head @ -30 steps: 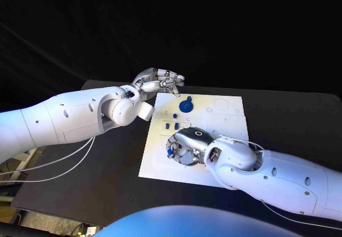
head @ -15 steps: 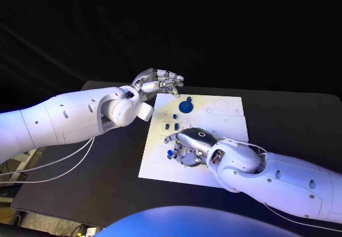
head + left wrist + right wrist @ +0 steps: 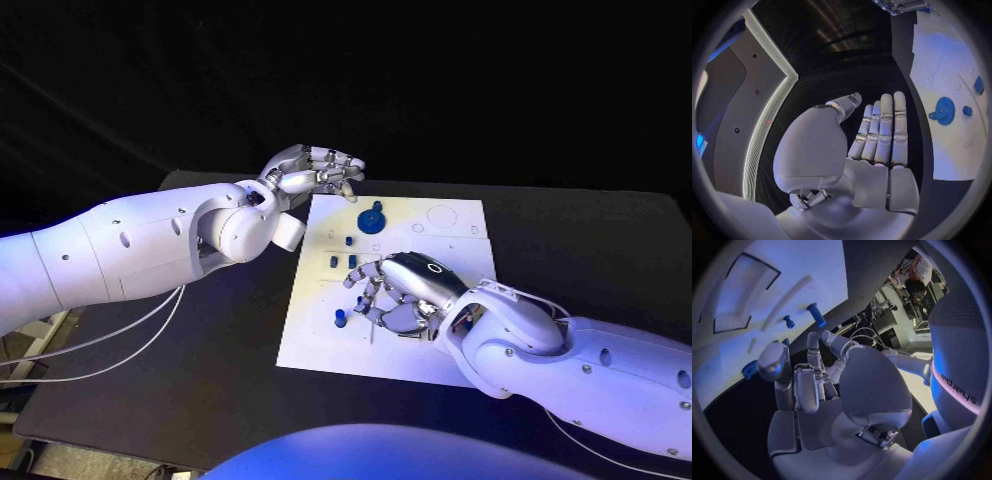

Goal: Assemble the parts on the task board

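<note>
The right hand (image 3: 397, 295) hovered low over the middle of the white task board (image 3: 447, 245), palm down, its fingers (image 3: 369, 292) spread and slightly curled with nothing visibly held. The right wrist view showed the fingertips close to several small blue pieces, but whether any of them touched a piece could not be told.

The left hand (image 3: 315, 172) was raised off the board at about eleven o'clock from it, beyond the board's far-left corner. In the left wrist view its fingers (image 3: 882, 127) lay straight and side by side, empty.

On the board, a round blue disc with a knob (image 3: 374, 219) sat near the far edge at about twelve o'clock. Two short blue pegs (image 3: 343, 262) lay just left of the right hand, at about nine o'clock from it, and another blue peg (image 3: 340, 318) lay nearer the board's front edge, at about eight o'clock from that hand.

The risk, as I judged it, lay in the crowding: the pegs were small and close together, and spread fingers coming down could nudge a neighbour, roll it off the board onto the black table (image 3: 202, 360), or pinch a peg off-centre so that it tilted. The board looked unsecured, so a sideways push might also slide it, and the left hand was too far off to steady it.
</note>
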Robot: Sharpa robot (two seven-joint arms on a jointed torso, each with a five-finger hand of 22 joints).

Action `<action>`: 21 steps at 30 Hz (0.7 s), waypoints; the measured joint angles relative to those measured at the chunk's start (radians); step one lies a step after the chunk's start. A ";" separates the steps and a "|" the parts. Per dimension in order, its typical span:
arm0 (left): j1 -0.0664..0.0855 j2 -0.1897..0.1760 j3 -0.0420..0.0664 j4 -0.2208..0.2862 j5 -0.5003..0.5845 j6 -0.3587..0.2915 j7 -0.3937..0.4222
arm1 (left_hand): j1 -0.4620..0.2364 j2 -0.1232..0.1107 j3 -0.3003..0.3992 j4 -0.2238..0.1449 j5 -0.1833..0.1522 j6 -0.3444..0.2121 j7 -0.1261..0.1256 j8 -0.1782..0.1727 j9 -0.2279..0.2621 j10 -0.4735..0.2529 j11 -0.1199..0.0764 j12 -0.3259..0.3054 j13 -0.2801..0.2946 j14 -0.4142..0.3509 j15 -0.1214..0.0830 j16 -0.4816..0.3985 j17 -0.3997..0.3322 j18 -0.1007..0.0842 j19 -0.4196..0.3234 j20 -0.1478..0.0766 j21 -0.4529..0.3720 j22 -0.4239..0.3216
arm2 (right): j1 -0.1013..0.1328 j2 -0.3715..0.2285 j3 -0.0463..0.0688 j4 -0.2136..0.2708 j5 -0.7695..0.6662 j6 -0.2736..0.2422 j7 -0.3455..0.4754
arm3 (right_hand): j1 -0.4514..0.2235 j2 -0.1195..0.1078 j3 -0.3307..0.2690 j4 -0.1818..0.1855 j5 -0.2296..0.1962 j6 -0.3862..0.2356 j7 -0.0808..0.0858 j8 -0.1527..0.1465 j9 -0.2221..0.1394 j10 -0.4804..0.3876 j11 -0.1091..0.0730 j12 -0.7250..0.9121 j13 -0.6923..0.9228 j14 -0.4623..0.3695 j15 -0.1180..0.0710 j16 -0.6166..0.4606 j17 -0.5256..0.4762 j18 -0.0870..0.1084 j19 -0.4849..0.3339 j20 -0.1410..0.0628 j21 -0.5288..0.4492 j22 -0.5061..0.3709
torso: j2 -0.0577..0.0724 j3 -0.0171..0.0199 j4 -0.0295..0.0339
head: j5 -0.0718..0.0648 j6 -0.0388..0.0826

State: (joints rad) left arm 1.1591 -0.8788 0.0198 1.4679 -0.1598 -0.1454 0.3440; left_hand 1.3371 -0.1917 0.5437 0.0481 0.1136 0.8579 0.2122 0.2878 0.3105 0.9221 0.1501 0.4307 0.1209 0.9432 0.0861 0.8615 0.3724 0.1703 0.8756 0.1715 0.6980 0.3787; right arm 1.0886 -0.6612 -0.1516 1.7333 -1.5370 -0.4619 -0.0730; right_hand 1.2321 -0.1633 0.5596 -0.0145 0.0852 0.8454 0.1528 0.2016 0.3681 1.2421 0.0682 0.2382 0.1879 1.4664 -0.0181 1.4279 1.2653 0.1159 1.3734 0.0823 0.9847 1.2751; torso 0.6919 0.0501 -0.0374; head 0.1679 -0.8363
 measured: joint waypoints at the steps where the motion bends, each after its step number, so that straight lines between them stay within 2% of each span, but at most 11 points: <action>1: 0.000 0.000 0.000 0.000 0.000 0.000 0.000 | 0.000 0.000 0.000 0.000 0.000 0.000 0.000 0.000 0.000 0.000 0.000 0.000 0.000 0.000 0.000 0.000 0.000 0.000 0.000 0.000 0.000 0.000 | 0.009 -0.022 0.001 0.012 0.034 -0.009 0.014 | 0.000 0.000 -0.006 0.006 0.002 0.037 0.004 0.015 0.004 0.009 0.002 0.018 0.017 -0.002 0.002 0.000 -0.001 0.000 0.001 0.001 0.000 0.003 | 0.000 0.0000 -0.0002 | -0.004 0.003; 3: 0.000 -0.001 0.000 -0.001 0.000 0.000 0.000 | 0.000 0.000 0.000 0.000 0.000 0.000 0.000 0.000 0.000 0.000 0.000 0.000 0.000 0.000 0.000 0.000 0.000 0.000 0.000 0.000 0.000 0.000 | 0.024 -0.058 0.003 0.025 0.095 -0.017 0.032 | 0.004 0.004 -0.023 0.010 0.012 0.066 -0.002 0.031 0.009 0.019 -0.007 0.065 0.059 -0.002 0.002 0.010 0.008 0.000 0.006 0.005 0.015 0.012 | -0.001 0.0001 -0.0009 | -0.011 0.008; 5: 0.000 -0.003 0.000 -0.001 0.000 0.000 0.000 | 0.000 0.000 0.000 0.000 0.000 0.000 0.000 0.000 0.000 0.000 0.000 0.000 0.000 0.000 0.000 0.000 0.000 0.000 0.000 0.000 0.000 0.000 | 0.046 -0.108 0.004 0.041 0.175 -0.017 0.043 | -0.002 0.010 -0.058 0.023 0.031 0.094 -0.017 0.060 0.027 0.022 -0.017 0.165 0.149 -0.002 0.000 0.013 0.015 0.000 0.014 -0.003 0.029 0.024 | -0.002 -0.0005 -0.0024 | -0.019 0.013; 6: 0.000 -0.004 0.000 -0.001 0.000 0.000 0.000 | 0.000 0.000 0.000 0.000 0.000 0.000 0.000 0.000 0.000 0.000 0.000 0.000 0.000 0.000 0.000 0.000 0.000 0.000 0.000 0.000 0.000 0.000 | 0.055 -0.133 0.004 0.048 0.210 -0.015 0.045 | -0.008 0.015 -0.081 0.033 0.045 0.096 -0.023 0.076 0.041 0.007 -0.031 0.234 0.215 -0.002 -0.007 0.013 0.016 0.000 0.018 -0.007 0.036 0.029 | -0.004 -0.0012 -0.0043 | -0.024 0.015; 7: 0.000 -0.006 -0.001 -0.001 0.000 0.000 0.000 | 0.000 0.000 0.000 0.000 0.000 0.000 0.000 0.000 0.000 0.000 0.000 0.000 0.000 0.000 0.000 0.000 0.000 0.000 0.002 0.002 0.000 0.000 | 0.065 -0.160 0.005 0.053 0.244 -0.010 0.046 | -0.022 0.015 -0.102 0.046 0.052 0.097 -0.028 0.093 0.058 -0.009 -0.032 0.299 0.276 -0.001 -0.013 0.020 0.026 0.000 0.023 -0.011 0.052 0.032 | -0.005 -0.0012 -0.0057 | -0.028 0.017; 9: 0.000 -0.008 -0.001 -0.002 0.000 0.000 0.000 | 0.000 0.000 0.000 0.000 0.000 0.000 0.000 0.000 0.000 0.000 0.000 0.000 0.000 0.000 0.000 0.000 0.000 0.000 0.004 0.004 0.000 0.000 | 0.083 -0.221 0.006 0.065 0.318 0.004 0.042 | -0.048 0.017 -0.141 0.077 0.058 0.087 -0.038 0.134 0.102 -0.018 -0.037 0.527 0.506 0.000 -0.022 0.044 0.041 -0.017 0.043 -0.015 0.093 0.033 | -0.007 -0.0024 -0.0094 | -0.036 0.021; 11: 0.000 -0.010 -0.001 -0.002 0.000 0.000 0.000 | 0.000 0.000 0.000 0.000 0.000 0.000 0.000 0.000 0.000 0.000 0.000 0.000 0.000 0.000 0.000 0.000 0.000 0.000 0.004 0.004 0.000 0.000 | 0.092 -0.268 0.006 0.080 0.370 0.019 0.033 | -0.052 0.020 -0.167 0.103 0.058 0.077 -0.047 0.176 0.149 0.019 -0.040 0.743 0.732 0.000 -0.022 0.067 0.043 -0.017 0.056 -0.019 0.129 0.033 | -0.010 -0.0035 -0.0133 | -0.047 0.025; 13: 0.000 -0.012 -0.001 -0.002 0.000 0.000 0.001 | 0.000 0.000 0.000 0.000 0.000 0.000 0.000 0.000 0.000 0.000 0.000 0.000 0.000 0.000 0.000 0.000 0.000 0.000 0.004 0.004 0.000 0.000 | 0.100 -0.321 0.006 0.101 0.414 0.038 0.016 | -0.059 0.018 -0.184 0.120 0.058 0.065 -0.047 0.202 0.183 0.060 -0.042 0.877 0.877 0.000 -0.022 0.086 0.043 -0.017 0.064 -0.024 0.157 0.033 | -0.013 -0.0048 -0.0178 | -0.060 0.028; 14: 0.000 -0.013 -0.001 -0.002 0.000 0.000 0.001 | 0.000 0.000 0.000 0.000 0.000 0.000 0.000 0.000 0.000 0.000 0.000 0.000 0.000 0.000 0.000 0.000 0.000 0.000 0.004 0.004 0.000 0.000 | 0.102 -0.343 0.006 0.109 0.428 0.046 0.006 | -0.060 0.017 -0.190 0.126 0.058 0.060 -0.048 0.211 0.196 0.076 -0.043 0.922 0.926 0.000 -0.022 0.093 0.043 -0.017 0.067 -0.022 0.168 0.033 | -0.014 -0.0055 -0.0201 | -0.065 0.028; 16: 0.000 -0.015 -0.002 -0.001 0.000 0.000 0.001 | 0.000 0.000 0.000 0.000 0.000 0.000 0.000 0.000 0.000 0.000 0.000 0.000 0.000 0.000 0.000 0.000 0.000 0.000 0.004 0.004 0.000 0.000 | 0.104 -0.383 0.005 0.120 0.448 0.060 -0.019 | -0.066 0.011 -0.201 0.137 0.058 0.051 -0.046 0.218 0.214 0.103 -0.043 0.985 0.995 0.000 -0.022 0.102 0.043 -0.032 0.070 -0.019 0.181 0.033 | -0.017 -0.0065 -0.0247 | -0.076 0.031; 21: 0.000 -0.018 -0.002 0.002 0.000 0.000 0.002 | 0.000 0.000 0.000 0.000 0.000 0.000 0.000 0.000 0.000 0.000 0.000 0.000 0.000 0.000 0.000 0.000 0.000 0.000 0.004 0.004 0.000 0.000 | 0.096 -0.441 0.001 0.150 0.449 0.082 -0.081 | -0.072 0.005 -0.212 0.148 0.058 0.042 -0.044 0.219 0.228 0.131 -0.041 1.048 1.065 0.000 -0.022 0.110 0.043 -0.032 0.077 -0.019 0.202 0.033 | -0.023 -0.0091 -0.0354 | -0.101 0.032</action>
State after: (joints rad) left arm 1.1586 -0.8965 0.0177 1.4695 -0.1598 -0.1456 0.3457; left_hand 1.3371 -0.1917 0.5437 0.0481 0.1136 0.8579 0.2123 0.2878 0.3110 0.9221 0.1501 0.4306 0.1209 0.9432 0.0861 0.8615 0.3724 0.1702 0.8794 0.1754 0.6980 0.3789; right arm 1.1845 -1.1021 -0.1506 1.8837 -1.0878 -0.3801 -0.1539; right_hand 1.1606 -0.1581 0.3474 0.1338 0.1431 0.8874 0.1089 0.4206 0.5964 1.3728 0.0272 1.2860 1.2533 1.4665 -0.0399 1.5380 1.3084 0.0842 1.4503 0.0628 1.1871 1.3080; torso 0.6684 0.0410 -0.0728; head 0.0664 -0.8040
